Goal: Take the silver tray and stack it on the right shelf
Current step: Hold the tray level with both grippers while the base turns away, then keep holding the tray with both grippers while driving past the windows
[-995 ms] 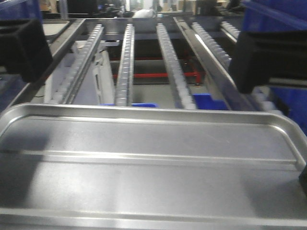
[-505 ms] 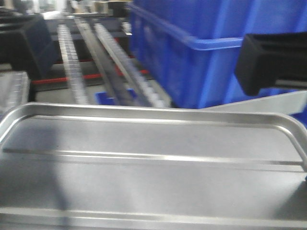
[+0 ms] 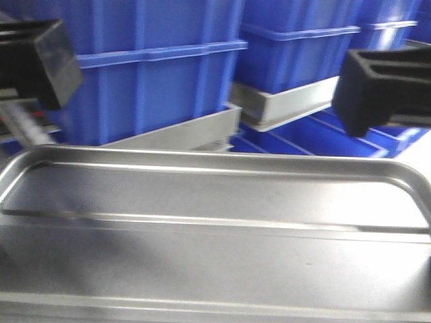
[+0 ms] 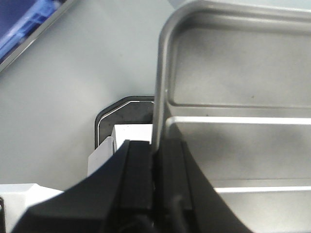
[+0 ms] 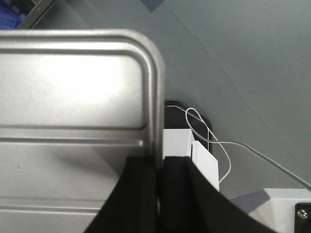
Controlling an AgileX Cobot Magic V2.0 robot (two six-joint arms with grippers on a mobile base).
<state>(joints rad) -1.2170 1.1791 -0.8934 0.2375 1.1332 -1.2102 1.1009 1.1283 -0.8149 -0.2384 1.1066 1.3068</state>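
Left wrist-mounted view shows you the left gripper [image 4: 156,151] coming in from 6 o'clock with its jaws closed narrow on the rolled rim of the silver tray [image 4: 233,73], one finger outside the short end wall and one inside. In the right wrist-mounted view the right gripper [image 5: 158,167] mirrors it, pinching the opposite short end at 6 o'clock. You hold it by both ends, I judge, because a wide, shallow pan would tip or twist from a single pinch, and two end grips keep it level for the carry. Both wrist views show only grey floor [image 4: 58,87] beneath it, so the tray hangs in the air rather than resting on anything. In the front-facing view the tray [image 3: 215,235] fills the frame from 3 through 6 to 9 o'clock, floor up, its two ribs running across. Stacked blue crates [image 3: 155,81] stand beyond it at 12 o'clock, one on a pale grey tray [image 3: 283,108] at 1 o'clock. You cannot make out the right shelf: no roller rails or polished front bar read clearly in these views. The tray's near edge is cut off at 6 o'clock, the black blocks [image 3: 40,60] at 10 and 2 o'clock are your left and right grippers, and a white cable [image 5: 214,141] loops at 4 o'clock below the right wrist.
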